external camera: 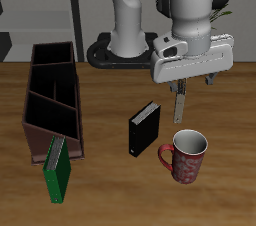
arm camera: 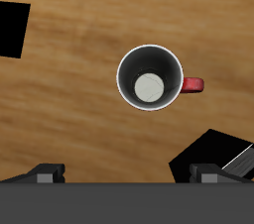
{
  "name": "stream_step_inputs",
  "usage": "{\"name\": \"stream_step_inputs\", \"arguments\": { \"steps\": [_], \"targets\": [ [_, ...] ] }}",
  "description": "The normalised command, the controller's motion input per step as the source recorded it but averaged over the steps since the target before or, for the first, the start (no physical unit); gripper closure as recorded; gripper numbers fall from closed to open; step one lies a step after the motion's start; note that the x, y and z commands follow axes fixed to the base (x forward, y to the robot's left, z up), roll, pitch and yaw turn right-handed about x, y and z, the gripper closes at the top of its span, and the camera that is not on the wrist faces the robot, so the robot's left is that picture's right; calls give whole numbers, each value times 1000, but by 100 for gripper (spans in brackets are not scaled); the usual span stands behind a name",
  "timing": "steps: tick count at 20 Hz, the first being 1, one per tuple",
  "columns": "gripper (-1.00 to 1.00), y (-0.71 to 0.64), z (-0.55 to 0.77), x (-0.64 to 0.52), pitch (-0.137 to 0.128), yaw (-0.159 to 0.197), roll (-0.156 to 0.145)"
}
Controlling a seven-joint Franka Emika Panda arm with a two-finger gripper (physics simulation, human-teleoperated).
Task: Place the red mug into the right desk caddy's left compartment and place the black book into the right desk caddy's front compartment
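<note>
Red mug [external camera: 187, 156] near front edge (pincer [external camera: 182, 110] above)

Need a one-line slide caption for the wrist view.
Wrist camera looking straight down into the upright red mug on the wooden table, handle to one side, black book at the frame's edge.

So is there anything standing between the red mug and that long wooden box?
Yes: in the exterior view the black book stands upright on the table between the red mug and the desk caddy, touching neither.
</note>
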Motion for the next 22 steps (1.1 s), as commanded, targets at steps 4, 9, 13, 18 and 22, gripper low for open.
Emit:
{"name": "stream_step_inputs", "arguments": {
  "steps": [4, 9, 13, 18, 22],
  "targets": [
    [-100, 160, -127, 194, 17, 56, -2],
    [-100, 279, -191, 151, 7, 83, 28],
    [-100, -74, 126, 177, -26, 31, -7],
    [-100, -73, -31, 244, 10, 23, -30],
    [-100, -31, -219, 122, -9, 62, -32]
  ]
}}
